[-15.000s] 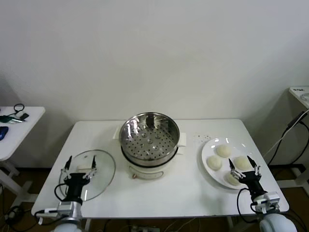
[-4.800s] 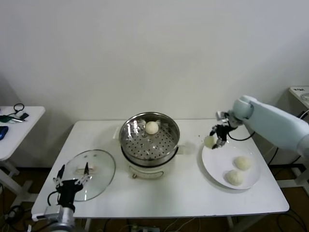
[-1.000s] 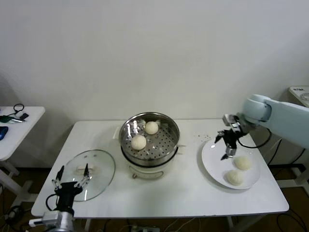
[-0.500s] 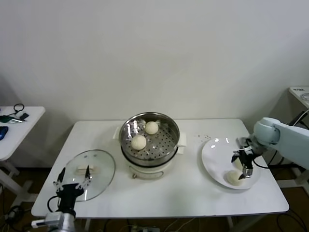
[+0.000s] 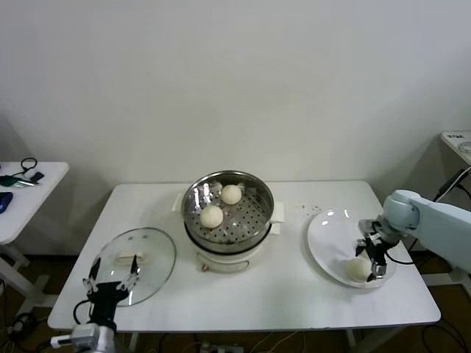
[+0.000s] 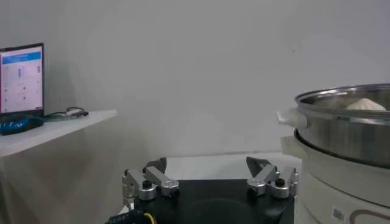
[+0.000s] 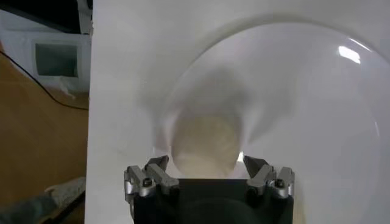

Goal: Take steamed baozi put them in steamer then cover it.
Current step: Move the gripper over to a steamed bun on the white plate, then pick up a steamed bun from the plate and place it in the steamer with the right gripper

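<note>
1. The right gripper hangs over the near right part of the flat white round plate, its jaws spread wide. In the right wrist view the right gripper has a round cream-white dough bun between its two fingertips; whether they touch the bun cannot be told.
2. In the head view that same bun lies on the plate just beside the gripper. A second bun on the plate is largely hidden behind the gripper.
3. The plate sits on the right end of the white desk, well apart from the steamer.
4. The round shiny stainless-steel steamer basket with a perforated floor stands on a cream-white pot base at the middle of the desk.
5. Two more cream-white buns rest inside the basket: one toward the back and one nearer the front left, close together.
6. The round clear glass lid with a metal rim and a cream-white bar handle lies flat on the left part of the desk, apart from the steamer.
7. The left gripper waits well above the near left edge of the desk, over the near rim of the lid, its jaws spread and empty. In the left wrist view the left gripper faces the back wall, with the steamer off to its right.
</note>
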You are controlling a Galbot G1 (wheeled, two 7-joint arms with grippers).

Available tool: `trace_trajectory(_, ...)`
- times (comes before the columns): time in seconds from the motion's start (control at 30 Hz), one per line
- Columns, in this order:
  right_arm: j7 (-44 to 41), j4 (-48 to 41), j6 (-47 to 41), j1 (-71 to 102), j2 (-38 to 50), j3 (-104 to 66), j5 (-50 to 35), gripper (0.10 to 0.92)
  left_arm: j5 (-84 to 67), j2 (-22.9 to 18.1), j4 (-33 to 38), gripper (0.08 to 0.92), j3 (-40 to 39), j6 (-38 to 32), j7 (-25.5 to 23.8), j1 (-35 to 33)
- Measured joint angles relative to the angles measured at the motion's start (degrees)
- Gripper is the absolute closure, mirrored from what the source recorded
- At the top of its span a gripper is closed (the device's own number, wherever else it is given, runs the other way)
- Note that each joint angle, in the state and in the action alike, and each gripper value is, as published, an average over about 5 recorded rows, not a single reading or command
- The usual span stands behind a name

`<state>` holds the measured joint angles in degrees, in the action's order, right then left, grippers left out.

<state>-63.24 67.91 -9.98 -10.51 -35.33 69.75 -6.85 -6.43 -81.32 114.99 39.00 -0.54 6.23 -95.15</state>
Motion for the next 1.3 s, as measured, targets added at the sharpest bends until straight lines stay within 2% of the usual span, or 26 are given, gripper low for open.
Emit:
trace_trajectory(0.17, -0.4, -0.6, 0.4, 0.6, -0.6, -0.1, 0.3, 0.221, 0.4, 0.1, 0.0, 0.177, -0.3, 0.0, 0.0, -0.1)
trace_trajectory(0.5, -0.7, -1.8, 1.1, 0.6, -1.6, -0.4, 0.5, 0.320, 1.2, 0.5, 0.0, 0.177, -1.1, 0.2, 0.1, 0.5)
trace_trajectory(0.8, -1.2, -3.3, 3.3, -1.1, -2.8, 0.1, 1.3, 0.331, 1.4, 0.6, -0.2, 0.177, -1.1, 0.2, 0.1, 0.6)
trace_trajectory(0.97, -1.8, -3.9, 8.4, -4.7, -4.5, 1.7, 4.3, 0.334, 1.5, 0.7, -0.2, 0.177, -1.1, 0.2, 0.1, 0.7)
trace_trajectory(1.3, -3.3, -2.1, 25.5, -16.2, -10.5, 4.3, 13.1, 0.328, 1.6, 0.8, 0.4, 0.177, -1.0, 0.6, 0.3, 0.8)
